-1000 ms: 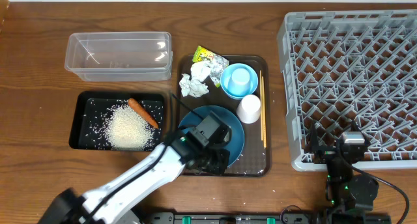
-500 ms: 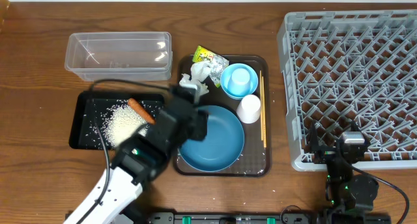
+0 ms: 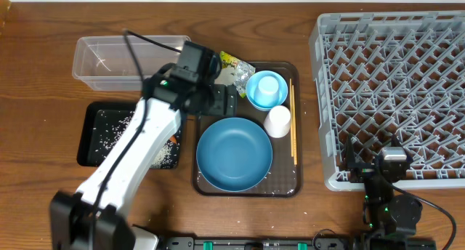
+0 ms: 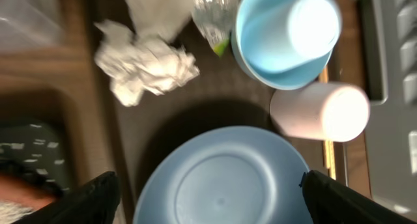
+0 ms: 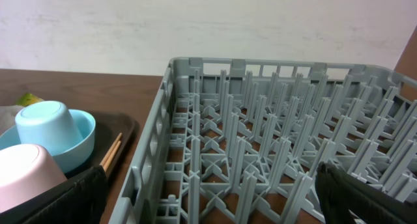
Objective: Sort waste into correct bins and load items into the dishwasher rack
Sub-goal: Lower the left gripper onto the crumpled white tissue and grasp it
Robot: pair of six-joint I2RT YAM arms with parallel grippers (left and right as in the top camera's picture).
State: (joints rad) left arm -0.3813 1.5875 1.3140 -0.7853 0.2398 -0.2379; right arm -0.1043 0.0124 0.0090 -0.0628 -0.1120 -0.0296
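Sorting is partly done. Rice [image 3: 109,130] and a carrot [image 3: 174,139] lie in the black tray [image 3: 91,144], beside the left tool [image 3: 220,101]. That tool hovers with jaws wide apart and empty over the crumpled tissues [image 4: 146,64]. The tissues and the printed wrapper [image 3: 232,64] just beyond them remain unsorted, and the clear tub [image 3: 131,61] holds nothing.

The dishwasher rack [image 3: 392,83] is unloaded. The dark-blue bowl [image 4: 221,178], light-blue bowl [image 4: 287,35], white cup [image 4: 322,110] and chopsticks [image 3: 293,123] crowd the serving tray [image 3: 290,188] around the tissues. The right tool [image 5: 208,201], jaws apart and empty, faces the rack.
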